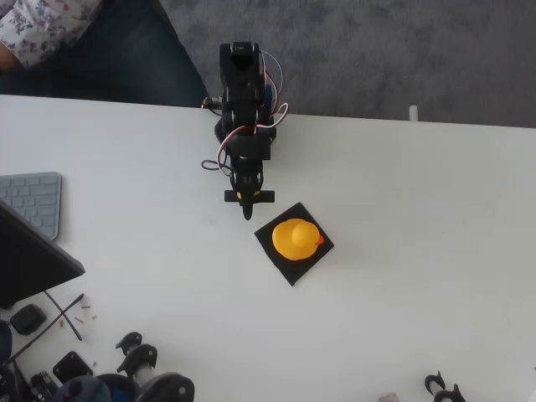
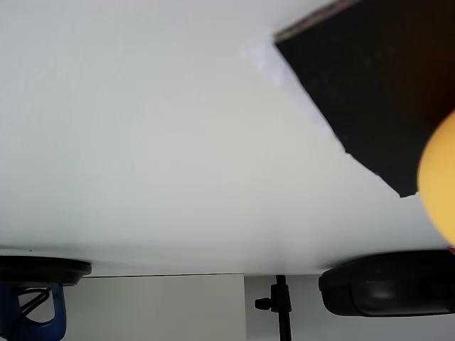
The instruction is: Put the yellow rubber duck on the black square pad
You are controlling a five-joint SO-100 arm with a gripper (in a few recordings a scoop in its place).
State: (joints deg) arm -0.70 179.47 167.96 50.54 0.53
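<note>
White tabletop (image 1: 419,209) fills most of the overhead view, with grey carpet (image 1: 377,50) beyond its far edge. On it, the yellow rubber duck (image 1: 296,239) sits on the black square pad (image 1: 285,262), which lies turned like a diamond; the duck covers the pad's middle, its red-orange beak pointing right. Just to the left and slightly farther back, the gripper (image 1: 246,207) points down at the bare table beside the pad's far-left corner, apart from both duck and pad. Its fingers look drawn together into a single dark tip holding nothing, though the overhead view is too small to be sure.

The wrist view adds a close look at the pad (image 2: 362,92) at upper right, its matte face and a pale edge along one side, with a blurred curve of the duck (image 2: 441,177) at the right border. It also takes in dark rounded objects (image 2: 387,284) along the table's edge and a black stand (image 2: 281,305) below it.

Back in the overhead view, a grey keyboard (image 1: 33,201) and a dark slanted slab (image 1: 29,260) lie at far left, black parts (image 1: 126,368) clutter the near-left corner, and a person's sleeve (image 1: 42,29) shows at the top left.
</note>
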